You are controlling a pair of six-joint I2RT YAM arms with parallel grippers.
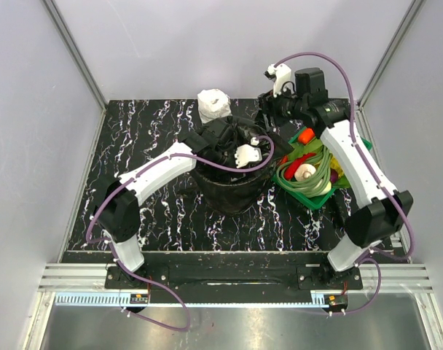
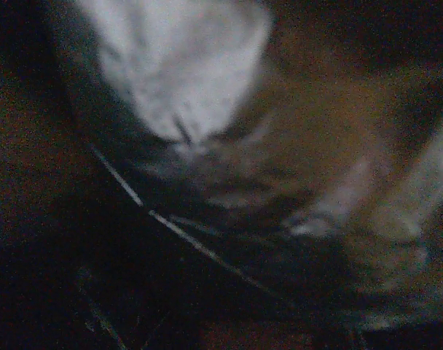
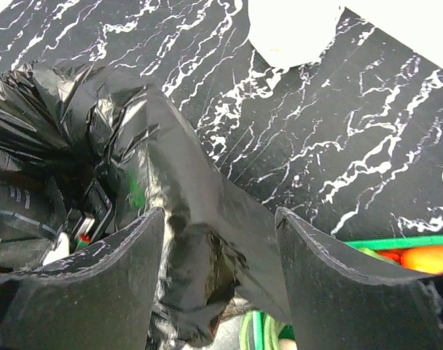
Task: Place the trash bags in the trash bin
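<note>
Top external view: the trash bin [image 1: 232, 197] stands upright in the middle of the black marbled surface [image 1: 149, 138], long axis vertical and mouth facing up. The black trash bag [image 1: 205, 137] sits in it with its mouth up as well — crinkled film spills over the rim and leaves the front wall in view. My left tool [image 1: 223, 144] reaches down into the mouth from the near left. Its wrist view is dark and smeared, so I cannot tell how its jaws stand.

My right tool [image 1: 269, 115] hangs at the far right of the rim. On its wrist view the right tool [image 3: 220, 213] has its jaws well apart, and a raised fold of the bag [image 3: 170, 160] runs between the fingers [image 3: 97, 292] and away to the upper left — lying in the gap, not pinched. A white wrapped roll [image 1: 213, 104] lies just behind the bin, and a green basket [image 1: 318, 202] of vegetables sits just to its right.
</note>
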